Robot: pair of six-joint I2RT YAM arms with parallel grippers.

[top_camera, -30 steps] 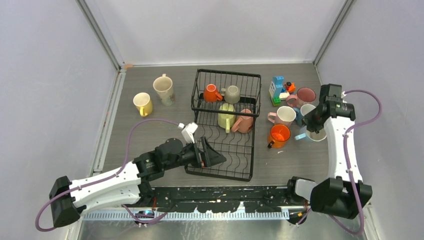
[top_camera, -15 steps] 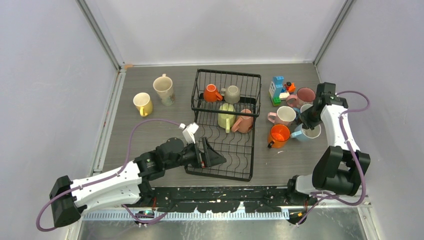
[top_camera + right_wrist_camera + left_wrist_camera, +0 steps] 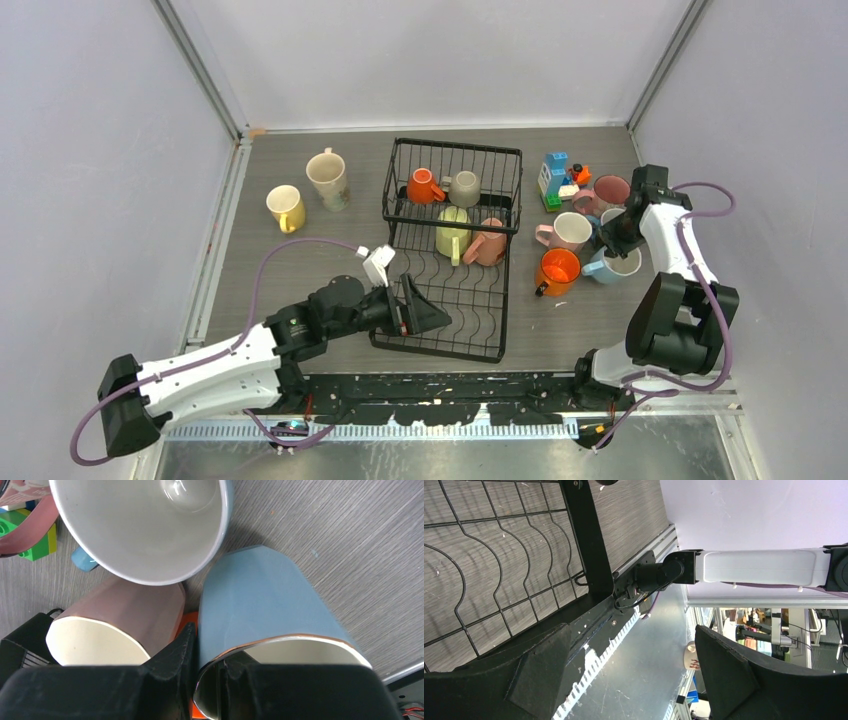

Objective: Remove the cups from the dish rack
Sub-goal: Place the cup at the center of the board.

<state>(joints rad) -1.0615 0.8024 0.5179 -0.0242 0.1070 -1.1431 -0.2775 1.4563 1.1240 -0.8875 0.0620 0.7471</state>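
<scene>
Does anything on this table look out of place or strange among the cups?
Yes: a colourful toy-block figure stands at the far right side, right beside a dark pink cup. It is a toy, not dishware. Nothing looks spilled or broken.

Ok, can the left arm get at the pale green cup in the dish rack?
Probably yes. The left end effector is open over the flat tray of the dish rack, with only bare wire between it and the pale green cup; a pink cup crowds one side.
</scene>
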